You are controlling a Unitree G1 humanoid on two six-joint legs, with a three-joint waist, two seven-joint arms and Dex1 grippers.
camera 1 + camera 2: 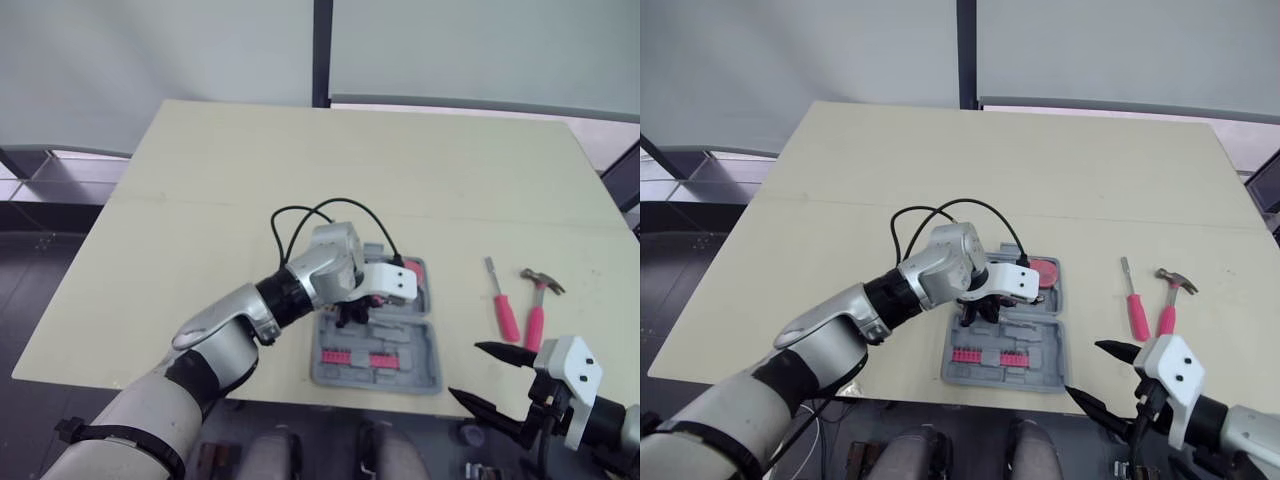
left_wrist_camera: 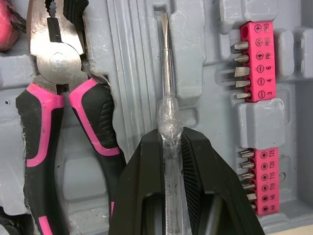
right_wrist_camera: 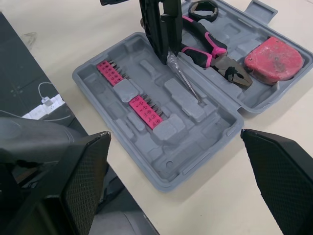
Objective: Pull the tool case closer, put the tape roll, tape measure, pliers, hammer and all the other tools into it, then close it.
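- Lying open near the front edge of the pale beige desk [image 1: 300, 170] is the grey moulded plastic tool case [image 3: 171, 161], both halves flat.
- The left hand [image 2: 169, 139] is over the case, its two black fingers clamped on the clear-plastic handle of a slim flat-blade screwdriver [image 2: 167, 98].
- That screwdriver's metal shaft slants down into the nearer half, its tip at a moulded groove close to the hinge.
- The nearer half also carries two pink strips of screwdriver bits [image 3: 146, 107].
- In the farther half lie the pliers with pink-and-black handles [image 2: 51, 61], the red-pink tape measure [image 3: 274, 58] and a black ring-shaped tape roll [image 3: 214, 9].
- On the bare desk to the right of the case lie a pink-handled screwdriver [image 1: 502, 305] and, just beside it, the small pink-handled hammer [image 1: 538, 305].
- The right hand [image 1: 465, 370] hovers at the desk's front edge, right of the case and in front of those two tools, fingers spread wide with nothing between them.
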